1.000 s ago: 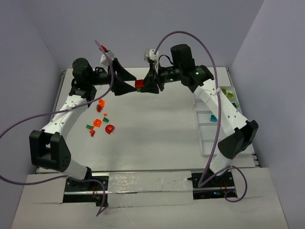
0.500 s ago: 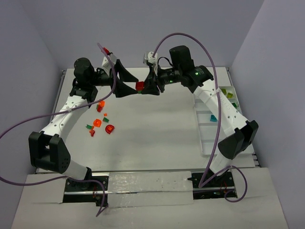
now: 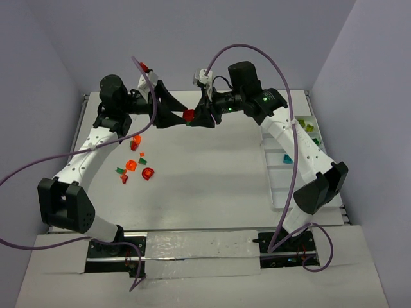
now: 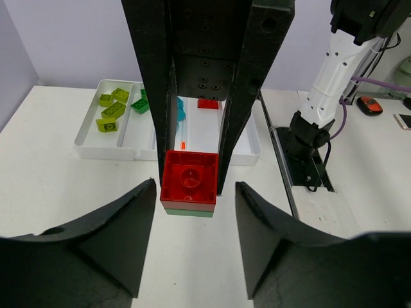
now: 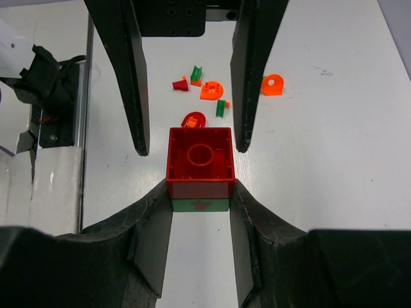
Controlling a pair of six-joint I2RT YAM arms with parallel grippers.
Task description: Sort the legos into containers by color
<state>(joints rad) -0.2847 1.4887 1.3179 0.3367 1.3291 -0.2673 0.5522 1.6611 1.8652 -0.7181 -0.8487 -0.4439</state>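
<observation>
The red lego [image 5: 200, 154], with a green lego [image 5: 200, 204] stuck to it, is up in the air over the far middle of the table [image 3: 205, 173]. It's pinched snug between the fingers of the right gripper [image 5: 199, 186]. The left gripper [image 4: 194, 187] comes at it from the left with jaws fairly wide, straddling the pair. There's a clear gap on each side, so no contact there.

The loose legos [image 3: 136, 163] (red, orange, green) sit on the left side of the table, well apart from both grippers. The tray [image 3: 277, 179] runs along the right edge.

From above, the black fingers blur together around the pair, so I can't sort them out in that view. Only a thin strip of the green one shows. The right arm [image 3: 289, 138] covers part of the tray. In the left wrist view the fingers block its middle compartments, with lime, green, teal and red bits showing around them.
</observation>
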